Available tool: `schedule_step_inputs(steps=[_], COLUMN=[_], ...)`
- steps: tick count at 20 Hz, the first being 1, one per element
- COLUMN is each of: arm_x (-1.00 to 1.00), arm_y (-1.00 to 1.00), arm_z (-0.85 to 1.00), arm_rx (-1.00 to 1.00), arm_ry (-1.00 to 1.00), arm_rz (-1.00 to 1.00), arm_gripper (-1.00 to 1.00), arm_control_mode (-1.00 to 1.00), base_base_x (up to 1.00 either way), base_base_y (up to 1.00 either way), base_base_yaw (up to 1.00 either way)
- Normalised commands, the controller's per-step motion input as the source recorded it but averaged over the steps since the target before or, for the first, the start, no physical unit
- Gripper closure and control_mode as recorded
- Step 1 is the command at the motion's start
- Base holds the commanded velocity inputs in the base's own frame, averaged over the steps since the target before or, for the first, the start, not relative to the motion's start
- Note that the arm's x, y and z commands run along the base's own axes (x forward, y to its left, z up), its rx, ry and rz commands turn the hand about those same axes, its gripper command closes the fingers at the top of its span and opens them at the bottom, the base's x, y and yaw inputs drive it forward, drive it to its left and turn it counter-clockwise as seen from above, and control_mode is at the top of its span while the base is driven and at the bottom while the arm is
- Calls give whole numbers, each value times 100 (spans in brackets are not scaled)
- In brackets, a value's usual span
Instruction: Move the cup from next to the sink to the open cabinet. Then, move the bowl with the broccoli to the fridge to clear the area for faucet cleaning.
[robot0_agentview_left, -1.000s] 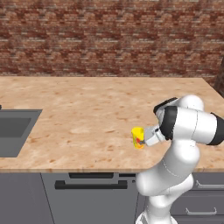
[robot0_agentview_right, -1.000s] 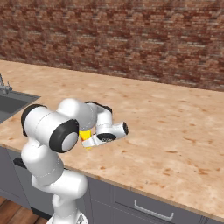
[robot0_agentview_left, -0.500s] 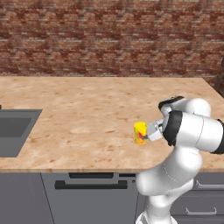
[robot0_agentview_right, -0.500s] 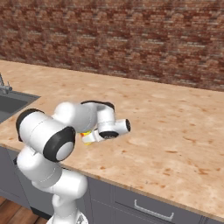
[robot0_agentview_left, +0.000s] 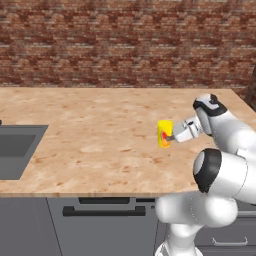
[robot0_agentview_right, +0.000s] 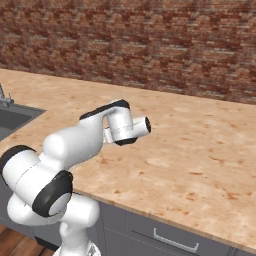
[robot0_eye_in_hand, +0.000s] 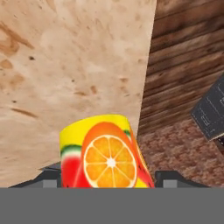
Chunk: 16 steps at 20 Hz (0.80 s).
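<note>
Speckled beige countertop (robot0_agentview_left: 100, 135) lies beneath; small bright-yellow fruit-printed cup (robot0_agentview_left: 164, 133) sits upright between the gripper's (robot0_agentview_left: 172, 136) fingers, clasped, well right of the dark sink (robot0_agentview_left: 17, 150).

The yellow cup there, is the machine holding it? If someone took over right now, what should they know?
Gripper: closed on the cup, one finger on each side in the hand view; it looks lifted off the counter.
Sink: far along the counter at the left edge of the left base view.
Done: cup picked up, away from the sink.
Left: put the cup in the open cabinet, then carry the bowl with the broccoli to the fridge. Cabinet, bowl and fridge are not in these pictures.
</note>
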Motion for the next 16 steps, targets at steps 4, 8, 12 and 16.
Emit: schedule_step_inputs(steps=[4, 8, 12, 16], arm_x=[-1, -4, 0, 0], arm_y=[8, 8, 0, 0], arm_z=[58, 0, 0, 0], arm_rx=[0, 0, 0, 0], arm_ry=[18, 5, 0, 0], arm_rz=[0, 4, 0, 0], arm_gripper=[100, 100, 100, 100], arm_control_mode=[-100, 100, 100, 100], base_base_x=[0, -39, -12, 0], base_base_y=[0, 34, 35, 27], base_base_yaw=[0, 43, 90, 96])
